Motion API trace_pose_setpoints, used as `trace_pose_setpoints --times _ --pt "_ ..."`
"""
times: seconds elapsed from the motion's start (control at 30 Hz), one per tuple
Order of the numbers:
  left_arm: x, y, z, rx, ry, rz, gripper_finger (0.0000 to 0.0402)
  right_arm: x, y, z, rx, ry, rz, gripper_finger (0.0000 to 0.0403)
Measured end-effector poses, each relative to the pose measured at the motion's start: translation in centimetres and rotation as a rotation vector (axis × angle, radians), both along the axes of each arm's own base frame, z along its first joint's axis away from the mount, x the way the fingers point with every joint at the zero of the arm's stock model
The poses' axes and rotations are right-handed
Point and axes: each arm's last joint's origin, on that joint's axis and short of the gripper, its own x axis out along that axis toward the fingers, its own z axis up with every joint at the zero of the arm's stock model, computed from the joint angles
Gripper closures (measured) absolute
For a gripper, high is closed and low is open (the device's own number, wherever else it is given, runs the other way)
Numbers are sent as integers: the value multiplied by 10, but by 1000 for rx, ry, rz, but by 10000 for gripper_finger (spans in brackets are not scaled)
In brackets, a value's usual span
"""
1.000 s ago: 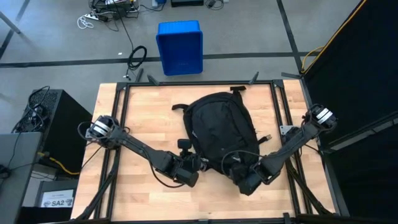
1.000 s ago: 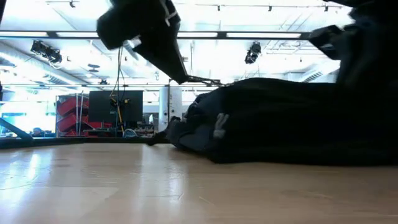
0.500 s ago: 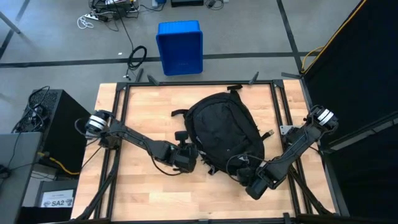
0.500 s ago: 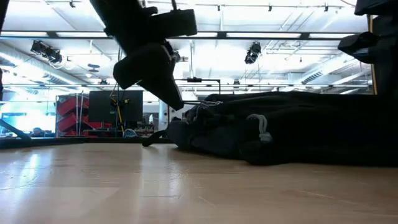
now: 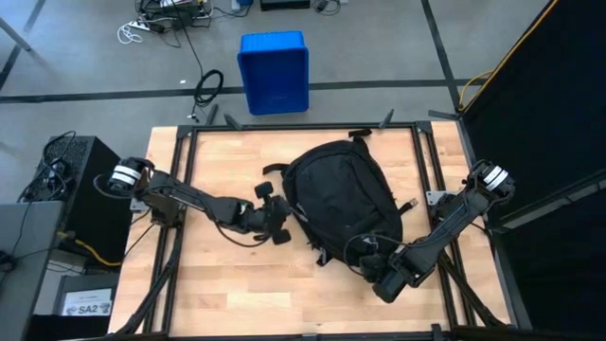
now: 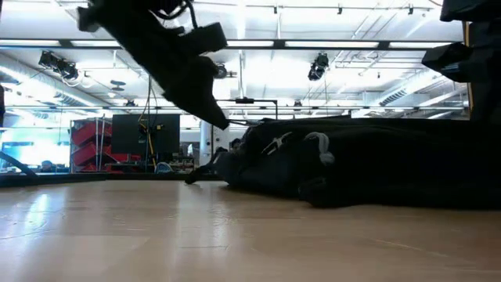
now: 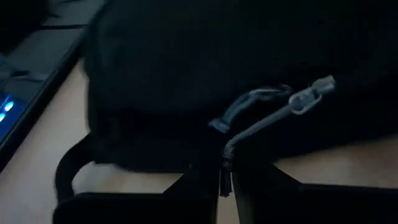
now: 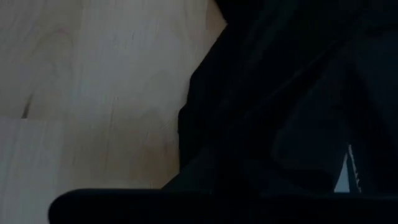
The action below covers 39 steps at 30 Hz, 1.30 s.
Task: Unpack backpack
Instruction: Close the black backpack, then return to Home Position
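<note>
The black backpack (image 5: 341, 201) lies flat on the middle of the wooden table (image 5: 208, 170); it also shows in the low view (image 6: 368, 164). My left gripper (image 5: 281, 221) is at the backpack's left side, shut on a grey zipper pull cord (image 7: 261, 121) that runs to a metal zipper slider (image 7: 309, 98). My right gripper (image 5: 381, 277) is at the backpack's near right end; its wrist view shows bare table on the left and black fabric (image 8: 280, 93) close up on the right. My left gripper pinches the free end of the grey pull cord (image 7: 225, 163) between its two fingers. It comes slanting down from the table's left side. The cord runs straight from the fingers up to the slider on the backpack, which rests on the table.
A blue plastic bin (image 5: 274, 71) stands on the floor beyond the table's far edge. Black straps (image 5: 275, 170) trail from the backpack's far left side. Bare table lies left of and in front of the backpack (image 5: 218, 275).
My left gripper has gone from the backpack's near left corner toward the table's far edge along the backpack's left side, staying shut. My right gripper has shifted a little toward the near right corner. The backpack's near end has changed shape slightly.
</note>
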Motion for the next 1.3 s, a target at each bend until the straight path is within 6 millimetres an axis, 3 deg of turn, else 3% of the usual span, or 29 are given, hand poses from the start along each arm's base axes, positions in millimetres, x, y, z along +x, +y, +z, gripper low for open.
trace_pose_setpoints --times 0.23,0.4,0.53,0.73,0.97,1.13,1.3 --pt "8 34 3 -60 -40 42 401 0 0 0 2 -3 1 403" --pt "14 36 2 -177 -78 -81 398 -1 -2 0 -75 -26 39 391" --pt "17 26 10 -197 -139 -147 376 4 -1 6 -88 -18 98 349" --pt "22 13 36 -210 -218 -210 331 17 11 25 -24 -116 144 252" --pt "27 -1 57 -181 -210 -294 312 31 11 37 -42 -168 190 156" --pt "29 -16 74 -140 -232 -376 312 45 14 53 -44 -252 259 129" --pt "31 -32 92 -127 -287 -446 312 61 15 74 -106 -384 295 140"
